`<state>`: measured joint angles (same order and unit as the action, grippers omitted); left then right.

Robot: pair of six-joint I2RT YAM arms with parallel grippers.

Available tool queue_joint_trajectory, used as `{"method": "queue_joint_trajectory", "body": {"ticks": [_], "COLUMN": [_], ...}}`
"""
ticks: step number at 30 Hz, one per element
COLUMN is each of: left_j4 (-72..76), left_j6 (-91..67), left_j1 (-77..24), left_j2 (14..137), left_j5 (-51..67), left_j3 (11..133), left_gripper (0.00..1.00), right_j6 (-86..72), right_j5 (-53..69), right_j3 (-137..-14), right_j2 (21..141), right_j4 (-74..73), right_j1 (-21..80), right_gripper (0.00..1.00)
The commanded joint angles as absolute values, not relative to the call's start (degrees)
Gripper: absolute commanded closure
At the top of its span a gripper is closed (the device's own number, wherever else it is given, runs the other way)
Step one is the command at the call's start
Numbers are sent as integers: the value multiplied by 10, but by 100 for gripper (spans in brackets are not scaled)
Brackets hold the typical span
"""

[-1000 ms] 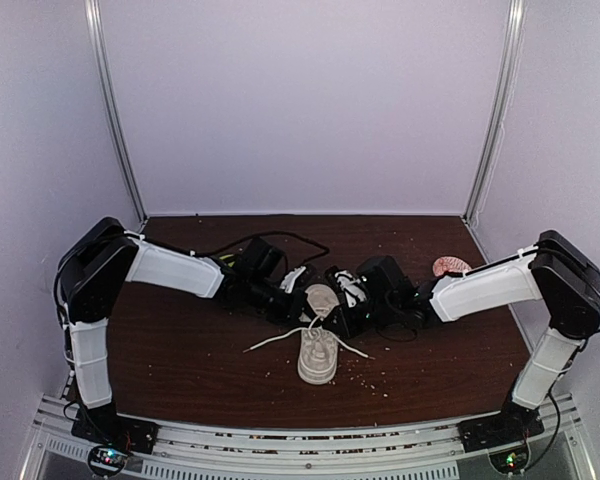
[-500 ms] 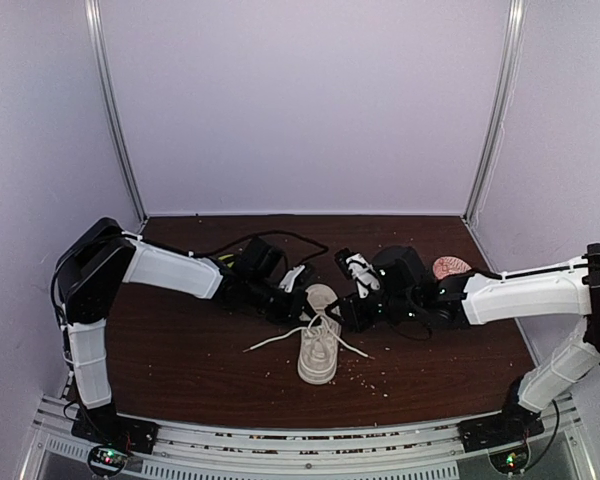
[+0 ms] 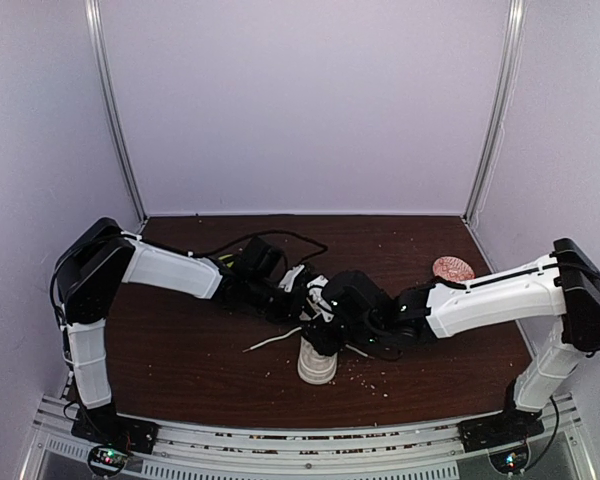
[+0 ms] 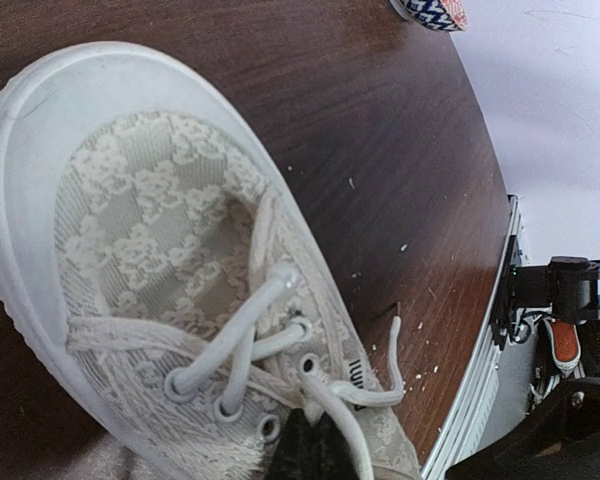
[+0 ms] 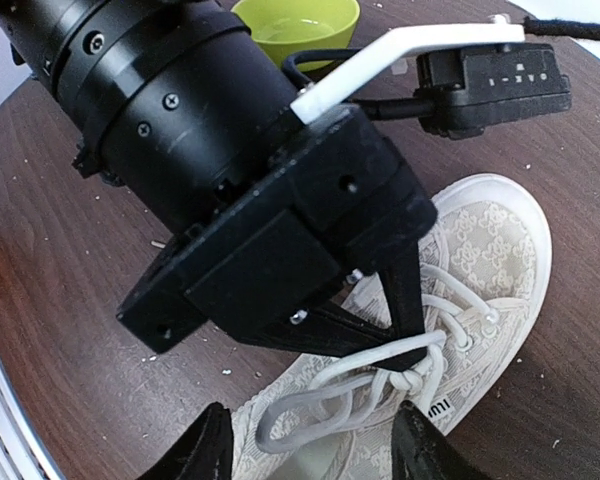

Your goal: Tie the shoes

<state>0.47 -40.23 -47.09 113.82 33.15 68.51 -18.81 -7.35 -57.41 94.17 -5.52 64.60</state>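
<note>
**Materials.** The shoe (image 4: 150, 230) has an off-white fabric upper with a raised floral weave. Its sole (image 4: 2, 200) is a thick band of smooth white rubber, finely ribbed at the edge. The laces (image 4: 245, 330) are round white cord threaded through small ringed eyelets. The surface (image 4: 380, 150) is dark, glossy wood grain, speckled with pale crumbs (image 4: 350, 183).

**Position.** The shoe stands near the middle of the surface with its heel toward my bases, where my two arms meet.

**Jaws.** My left jaws are closed. Their black, wedge-shaped fingertips (image 5: 408, 305) taper to a point and pinch a lace (image 5: 380, 358) over the lacing. My right jaws stand partly wide and hold nothing. Their two blunt black fingertips (image 5: 208, 455) hang above the shoe's side, apart from it.

**Other items.** A round, glossy green bowl (image 5: 342, 24) sits beyond my left wrist. A zigzag bowl (image 4: 430, 12), patterned in blue, lies well apart toward the surface's far right.

**Change over the last second.** My right arm (image 3: 490, 295) has swung leftward from beside the toe half to directly over the shoe. It now hides the lacing and the toe half, so only the heel shows from above. My left arm (image 3: 170, 268), the shoe and the loose lace end (image 3: 270, 342) trailing to the left lie as before.
</note>
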Motion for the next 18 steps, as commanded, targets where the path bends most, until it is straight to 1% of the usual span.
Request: {"method": "queue_joint_trajectory", "body": {"ticks": [1,5,8,10,12,13,14,15,18], "left_j4": [29,29,28,27,26,25,25,24,25], "left_j6": [-407,-406,-407,-406,-405,-406,-406,-406,-408], "left_j1": [-474,-474,-473,-473,-473,-473,-473,-472,-471], "left_j2": [1121,1121,1121,1120,1120,1120,1119,1117,1111], "left_j5": [323,323,321,318,315,313,311,309,296], "left_j3": [678,678,678,678,676,676,675,673,665], "left_gripper": [100,100,100,100,100,100,100,100,100], "right_j6": [-186,-182,-185,-188,-190,-192,-195,-198,-216], "right_j5": [-105,-106,-107,-107,-109,-109,-105,-98,-43], "right_j3": [-610,-625,-629,-625,-624,-621,-616,-609,-571], "right_j2": [967,981,986,986,983,980,975,968,934], "right_j4": [-85,-99,-107,-104,-107,-108,-107,-102,-56], "right_j1": [653,654,654,654,652,649,644,636,594], "right_gripper": [46,48,55,65,79,90,96,100,100]}}
